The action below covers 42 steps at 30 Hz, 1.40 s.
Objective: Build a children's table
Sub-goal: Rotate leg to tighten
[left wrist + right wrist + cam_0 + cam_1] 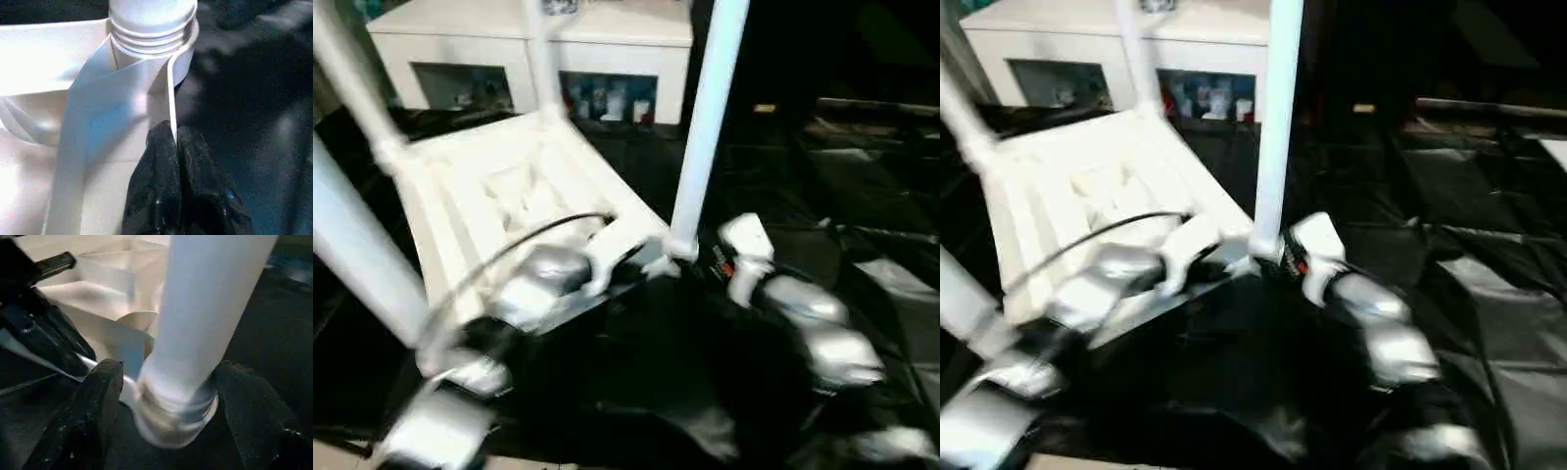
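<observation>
Black sheeting (773,176) covers the floor in the left eye view, with a white cabinet (607,44) at the back. On the sheeting the tabletop (499,196) lies ribbed side up, its legs standing out of the corner sockets. The left gripper (641,253) reaches in at the tabletop's near corner, just beside the base of the nearest leg (705,127). The right gripper (705,257) sits on the other side of that same leg base.

From the right eye view the scene reads the same: the nearest leg stands upright between the 2 grippers, and the tabletop stretches away on the left gripper's side.

Looking along the left wrist view, the 2 black fingers (161,181) are pressed together with a thin white rim of the tabletop pinched between them. The leg's ringed base, seated in its socket, is straight ahead of the fingertips.

Along the right wrist view, the 2 fingers (90,416) stand wide apart, 1 on each side of the leg's base. Whether either fingertip touches the leg I cannot tell.
</observation>
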Available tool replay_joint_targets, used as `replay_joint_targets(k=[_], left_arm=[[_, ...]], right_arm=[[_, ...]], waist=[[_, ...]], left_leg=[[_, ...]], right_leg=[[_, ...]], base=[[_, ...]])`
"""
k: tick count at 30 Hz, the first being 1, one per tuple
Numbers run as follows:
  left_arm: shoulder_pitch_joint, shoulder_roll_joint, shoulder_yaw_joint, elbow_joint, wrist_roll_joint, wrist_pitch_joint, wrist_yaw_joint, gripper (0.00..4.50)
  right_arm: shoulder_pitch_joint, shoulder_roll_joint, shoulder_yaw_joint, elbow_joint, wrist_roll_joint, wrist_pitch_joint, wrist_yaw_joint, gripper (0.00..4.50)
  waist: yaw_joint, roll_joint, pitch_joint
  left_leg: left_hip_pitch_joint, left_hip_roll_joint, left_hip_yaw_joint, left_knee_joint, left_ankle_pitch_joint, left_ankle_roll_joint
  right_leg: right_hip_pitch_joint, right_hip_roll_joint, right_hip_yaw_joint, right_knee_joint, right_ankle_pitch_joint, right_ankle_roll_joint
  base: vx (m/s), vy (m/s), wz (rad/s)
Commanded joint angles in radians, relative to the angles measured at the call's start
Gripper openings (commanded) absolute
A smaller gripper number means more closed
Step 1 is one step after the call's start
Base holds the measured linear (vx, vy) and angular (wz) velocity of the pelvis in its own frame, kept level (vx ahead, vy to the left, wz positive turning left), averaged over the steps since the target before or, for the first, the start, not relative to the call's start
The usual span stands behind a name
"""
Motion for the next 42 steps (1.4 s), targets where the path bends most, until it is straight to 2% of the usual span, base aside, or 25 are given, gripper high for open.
replay_joint_targets(k=[1,2,4,5,6,9,10,14,17,19,21,28,31,35,42], left_arm=[[0.052,0.031,-0.107,-0.066,-0.021,0.006,-0.162,0.00],[0.060,0.047,-0.115,-0.094,-0.030,0.012,-0.188,0.00],[0.069,0.066,-0.120,-0.131,-0.043,0.029,-0.213,0.00],[0.075,0.076,-0.120,-0.150,-0.047,0.030,-0.223,0.00],[0.077,0.078,-0.119,-0.157,-0.047,0.031,-0.226,0.00],[0.086,0.089,-0.112,-0.185,-0.044,0.046,-0.241,0.00],[0.086,0.090,-0.111,-0.186,-0.041,0.045,-0.240,0.00],[0.088,0.097,-0.110,-0.197,-0.043,0.050,-0.238,0.00],[0.088,0.102,-0.111,-0.205,-0.047,0.056,-0.236,0.00],[0.088,0.104,-0.111,-0.206,-0.045,0.059,-0.235,0.00],[0.089,0.104,-0.108,-0.207,-0.041,0.063,-0.237,0.00],[0.086,0.106,-0.106,-0.206,-0.040,0.064,-0.232,0.00],[0.086,0.105,-0.105,-0.205,-0.041,0.065,-0.231,0.00],[0.091,0.108,-0.103,-0.211,-0.044,0.068,-0.231,0.00],[0.099,0.113,-0.104,-0.216,-0.042,0.070,-0.230,0.00]], right_arm=[[0.012,-0.038,0.023,-0.053,0.020,0.005,0.106,3.15],[0.016,-0.047,0.023,-0.061,0.020,0.008,0.134,3.15],[0.021,-0.059,0.029,-0.074,0.023,0.018,0.173,3.15],[0.025,-0.073,0.046,-0.088,0.027,0.026,0.202,3.15],[0.026,-0.078,0.051,-0.093,0.029,0.029,0.210,3.15],[0.034,-0.108,0.094,-0.118,0.035,0.041,0.249,3.15],[0.033,-0.108,0.096,-0.116,0.032,0.038,0.248,3.15],[0.031,-0.111,0.102,-0.114,0.020,0.041,0.274,3.15],[0.035,-0.123,0.104,-0.117,0.005,0.044,0.293,3.15],[0.035,-0.135,0.108,-0.116,-0.005,0.043,0.301,3.15],[0.033,-0.151,0.115,-0.112,-0.007,0.037,0.296,3.15],[0.025,-0.141,0.105,-0.100,-0.001,0.048,0.295,3.15],[0.022,-0.139,0.108,-0.092,-0.005,0.047,0.298,2.82],[0.020,-0.140,0.111,-0.089,0.001,0.054,0.298,2.69],[0.025,-0.141,0.116,-0.087,-0.006,0.049,0.301,2.65]], waist=[[0.002,0.000,-0.052],[0.002,-0.002,-0.052],[0.012,0.005,-0.052],[0.013,0.004,-0.051],[0.013,0.002,-0.051],[0.017,0.001,-0.050],[0.015,-0.002,-0.049],[0.012,-0.005,-0.050],[0.013,-0.004,-0.054],[0.013,-0.004,-0.056],[0.013,-0.005,-0.057],[0.015,-0.006,-0.058],[0.015,-0.008,-0.059],[0.015,-0.008,-0.059],[0.014,-0.009,-0.057]], left_leg=[[0.005,0.045,-0.006,-0.057,-0.146,0.106],[0.003,0.047,-0.004,-0.057,-0.130,0.117],[0.012,0.047,-0.001,-0.055,-0.131,0.119],[0.012,0.048,-0.001,-0.056,-0.133,0.117],[0.007,0.047,-0.002,-0.056,-0.128,0.115],[0.007,0.047,-0.002,-0.057,-0.129,0.106],[0.003,0.045,-0.001,-0.058,-0.141,0.100],[0.002,0.042,-0.001,-0.058,-0.163,0.082],[0.002,0.042,-0.001,-0.054,-0.124,0.089],[0.001,0.041,-0.001,-0.050,-0.093,0.104],[0.001,0.040,-0.001,-0.049,-0.086,0.114],[0.001,0.040,-0.001,-0.048,-0.099,0.113],[0.000,0.040,-0.001,-0.046,-0.100,0.111],[0.000,0.040,-0.001,-0.046,-0.109,0.107],[-0.001,0.039,-0.002,-0.046,-0.156,0.082]], right_leg=[[0.044,-0.056,0.053,-0.051,-0.068,-0.277],[0.046,-0.056,0.054,-0.046,-0.036,-0.288],[0.038,-0.053,0.055,-0.045,-0.014,-0.301],[0.038,-0.053,0.055,-0.044,-0.013,-0.304],[0.044,-0.052,0.055,-0.042,-0.014,-0.301],[0.044,-0.053,0.057,-0.043,-0.033,-0.293],[0.046,-0.054,0.057,-0.044,-0.055,-0.285],[0.046,-0.055,0.060,-0.049,-0.114,-0.263],[0.047,-0.054,0.060,-0.044,-0.078,-0.264],[0.048,-0.052,0.060,-0.038,-0.021,-0.277],[0.049,-0.052,0.060,-0.037,-0.006,-0.283],[0.050,-0.053,0.059,-0.038,-0.043,-0.281],[0.050,-0.053,0.060,-0.037,-0.047,-0.280],[0.049,-0.052,0.060,-0.038,-0.065,-0.276],[0.046,-0.053,0.062,-0.043,-0.145,-0.255]], base=[[0.000,0.000,0.00],[0.000,0.000,0.00],[0.000,0.000,0.00],[0.000,0.000,0.00],[0.000,0.000,0.00],[0.000,0.000,0.00],[0.000,0.000,0.00],[0.000,0.000,0.00],[0.000,0.000,0.00],[0.000,0.000,0.00],[0.000,0.000,0.00],[0.000,0.000,0.00],[0.000,0.000,0.00],[0.000,0.000,0.00],[0.000,0.000,0.00]])
